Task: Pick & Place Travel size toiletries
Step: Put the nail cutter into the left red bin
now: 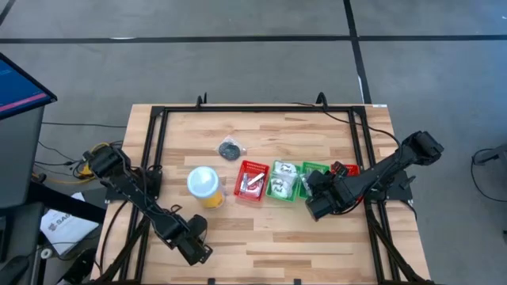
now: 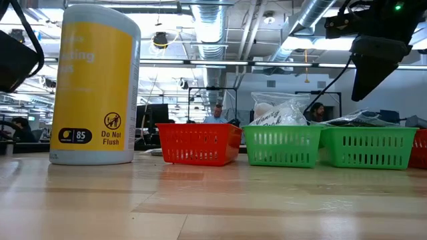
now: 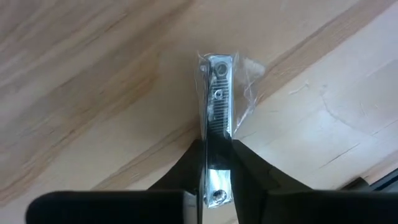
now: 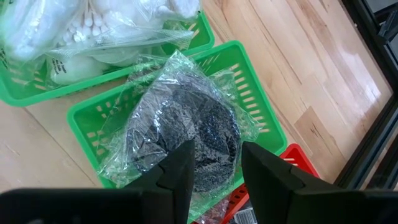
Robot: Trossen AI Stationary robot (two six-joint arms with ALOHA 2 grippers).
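Observation:
My left gripper (image 3: 217, 186) (image 1: 198, 250) hangs over the table's near left part, shut on a short silvery toiletry (image 3: 217, 93) in a clear wrapper. My right gripper (image 4: 214, 168) (image 1: 315, 204) is open and hovers above a green bin (image 4: 249, 81). In that bin lies a dark grey disc (image 4: 186, 124) wrapped in clear film. Whether the fingers touch the film, I cannot tell. Another dark disc (image 1: 230, 148) lies flat on the table. White packets (image 4: 93, 31) fill the neighbouring green bin (image 1: 281, 182). Silvery pieces lie in a red bin (image 1: 252, 182). My left gripper pinches the silvery toiletry by its near end (image 3: 216, 177) between the two fingers, which lie along its length. The rest of the piece sticks straight out ahead of the fingertips with its clear wrapper (image 3: 249, 81) loose around it, and it appears lifted clear of the wood.
A tall yellow canister of wipes with a white lid (image 1: 203, 186) (image 2: 93, 83) stands left of the row of bins. A second red bin (image 1: 346, 169) sits at the row's right end. A black frame (image 1: 150, 150) rims the table. Bare wood lies along the near edge (image 1: 277, 253).

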